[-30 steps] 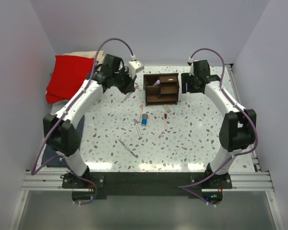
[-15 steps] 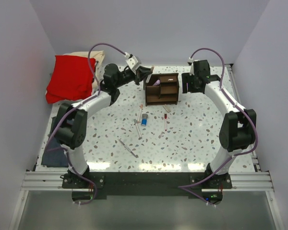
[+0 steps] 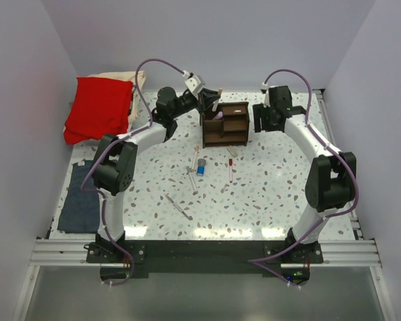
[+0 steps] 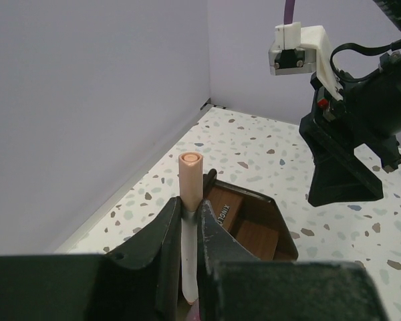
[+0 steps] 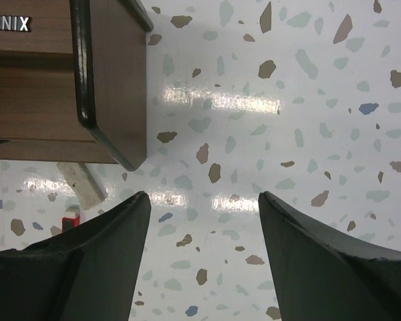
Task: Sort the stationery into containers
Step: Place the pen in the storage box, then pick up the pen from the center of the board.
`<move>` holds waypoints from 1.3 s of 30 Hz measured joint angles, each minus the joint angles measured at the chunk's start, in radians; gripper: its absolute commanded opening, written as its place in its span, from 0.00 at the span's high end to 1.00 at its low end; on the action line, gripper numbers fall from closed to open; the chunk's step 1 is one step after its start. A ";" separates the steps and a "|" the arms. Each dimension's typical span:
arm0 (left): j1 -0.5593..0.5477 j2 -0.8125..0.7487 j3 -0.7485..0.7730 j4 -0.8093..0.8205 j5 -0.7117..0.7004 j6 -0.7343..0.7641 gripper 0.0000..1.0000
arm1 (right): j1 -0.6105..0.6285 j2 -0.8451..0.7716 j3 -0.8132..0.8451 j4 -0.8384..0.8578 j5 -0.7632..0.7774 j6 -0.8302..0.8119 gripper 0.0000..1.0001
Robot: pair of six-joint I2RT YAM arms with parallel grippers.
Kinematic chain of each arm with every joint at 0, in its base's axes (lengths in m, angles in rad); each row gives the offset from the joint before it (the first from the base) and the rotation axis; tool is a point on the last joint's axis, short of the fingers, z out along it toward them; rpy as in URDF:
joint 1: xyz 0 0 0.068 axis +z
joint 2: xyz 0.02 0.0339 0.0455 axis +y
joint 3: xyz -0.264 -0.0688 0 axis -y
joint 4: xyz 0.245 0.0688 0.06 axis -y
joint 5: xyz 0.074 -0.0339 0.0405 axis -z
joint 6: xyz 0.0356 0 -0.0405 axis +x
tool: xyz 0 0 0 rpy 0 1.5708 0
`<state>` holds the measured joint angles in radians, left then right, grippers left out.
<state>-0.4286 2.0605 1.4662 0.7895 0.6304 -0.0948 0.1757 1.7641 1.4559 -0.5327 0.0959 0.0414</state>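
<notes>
Dk-brown wood organizer box [image 3: 224, 124] sits far-centre on speckled table [image 3: 274, 194]. L gripper [image 4: 187, 212] is at box's far-left corner, jaws pinched tight on a thin pen [image 4: 190, 175]. Pen has a peach-pink end and pale shaft, pointing away from wrist cam, over the box corner. R gripper [image 5: 204, 197] hangs just beside box's right side, jaws spread wide, nothing between them; bare tabletop shows in the gap. Loose on table, near side of box: pink-red pen [image 3: 196, 154], blue-and-white cylinder [image 3: 200, 168], white pen [image 3: 192, 180], silvery pen [image 3: 179, 206], another thin pen [image 3: 230, 170] w/ tiny reddish piece [image 3: 232, 152] close by. Red cloth [image 3: 97, 107] far-left corner; blue-grey cloth [image 3: 82, 197] at left edge.
</notes>
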 measured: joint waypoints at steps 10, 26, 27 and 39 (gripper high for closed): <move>-0.004 0.003 0.000 -0.014 -0.030 0.008 0.66 | 0.000 0.001 0.000 0.002 0.000 0.000 0.30; 0.038 -0.293 -0.125 -0.476 -0.103 0.093 0.53 | 0.000 0.039 0.030 0.003 -0.001 0.004 0.30; 0.039 -0.341 -0.124 -0.560 -0.131 0.093 0.54 | 0.000 0.039 0.029 0.003 -0.001 0.005 0.30; 0.020 -0.210 -0.021 -1.377 -0.326 -0.004 0.47 | 0.000 0.028 0.031 -0.055 -0.099 0.026 0.28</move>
<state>-0.4084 1.8503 1.4452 -0.5877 0.3042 -0.0990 0.1761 1.7924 1.4868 -0.5880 -0.0029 0.0673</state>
